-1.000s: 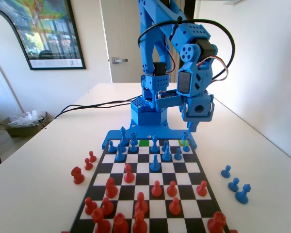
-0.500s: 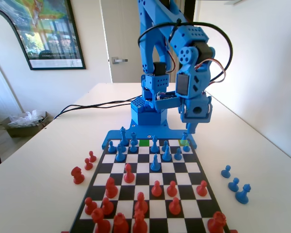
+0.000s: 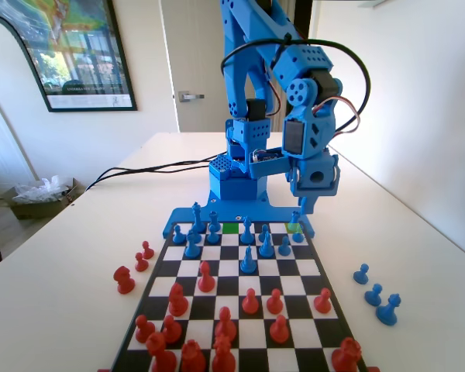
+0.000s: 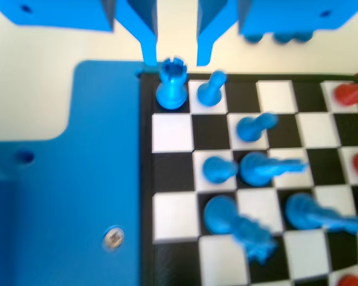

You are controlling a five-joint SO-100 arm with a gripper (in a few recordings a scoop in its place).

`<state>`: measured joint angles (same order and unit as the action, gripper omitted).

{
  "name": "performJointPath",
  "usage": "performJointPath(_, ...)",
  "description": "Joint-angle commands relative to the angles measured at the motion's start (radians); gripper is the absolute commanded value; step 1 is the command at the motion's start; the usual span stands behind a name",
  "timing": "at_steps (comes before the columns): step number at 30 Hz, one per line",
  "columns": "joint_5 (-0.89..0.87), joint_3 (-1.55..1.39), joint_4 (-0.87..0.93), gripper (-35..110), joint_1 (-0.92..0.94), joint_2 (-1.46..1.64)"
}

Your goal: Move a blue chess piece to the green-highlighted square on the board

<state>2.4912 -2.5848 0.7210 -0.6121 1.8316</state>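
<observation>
A: Fixed view first: where does the job stand?
B: Barely begun, by my reading; the gripper (image 3: 307,208) hangs over the far right corner of the board (image 3: 294,266), above the blue chess piece (image 3: 295,222) on the paler yellowish square (image 3: 291,227); the green-highlighted square (image 3: 231,228) sits bare in the same far row, a few squares to the left; nothing is lifted.

A: And the wrist view?
B: The jaws hang parted, gripping nothing; the blue chess piece (image 4: 171,89), with a notched crown, stands upright on the corner square just below the gap, nearer the left jaw; a pawn (image 4: 210,88) stands just beside it on the next square.

A: So what remains?
B: All of it, I judge; descend, close, lift, carry along the row, set down.
</observation>
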Motion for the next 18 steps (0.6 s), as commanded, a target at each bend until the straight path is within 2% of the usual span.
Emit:
performJointPath(1, 0.02, -0.005, -0.006, 9, -0.006, 0.026)
performJointPath(18, 0.044, -0.02, -0.087, 9, 0.02, -0.034)
